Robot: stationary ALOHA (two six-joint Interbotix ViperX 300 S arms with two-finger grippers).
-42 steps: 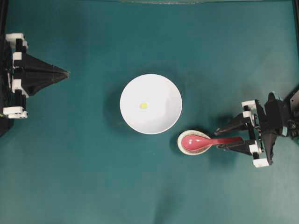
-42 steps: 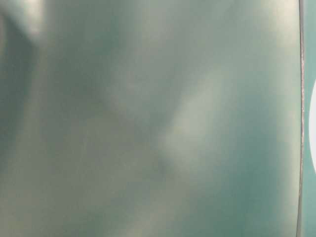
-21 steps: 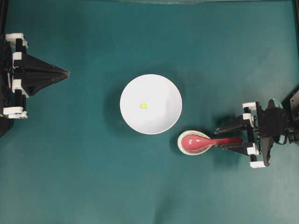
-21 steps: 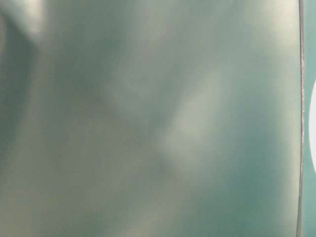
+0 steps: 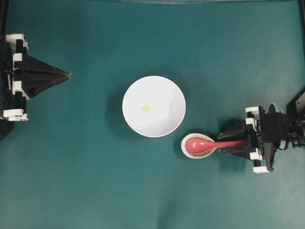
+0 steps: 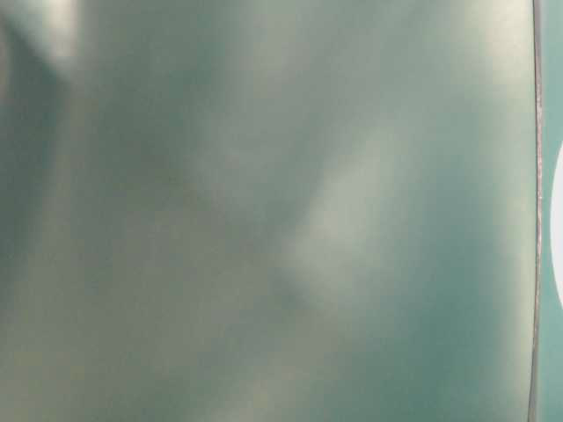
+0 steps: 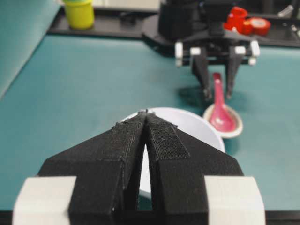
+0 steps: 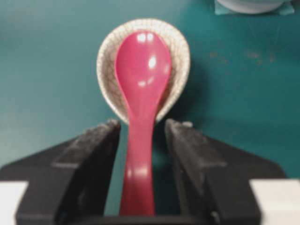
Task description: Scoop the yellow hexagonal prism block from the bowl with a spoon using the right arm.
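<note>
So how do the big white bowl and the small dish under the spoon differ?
The bowl is large, round and plain white; the small dish is much smaller, teardrop-shaped, with a crackled off-white surface. The bowl holds only a tiny yellow block; the dish holds the scoop of the red spoon. Both stand upright on the green table.

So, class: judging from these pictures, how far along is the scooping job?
Done: the right gripper is lined up, its open jaws on either side of the spoon handle. In hand: the grasp, not yet closed; the spoon lies in its small dish. Left: lifting it and scooping the yellow block out of the white bowl.
</note>
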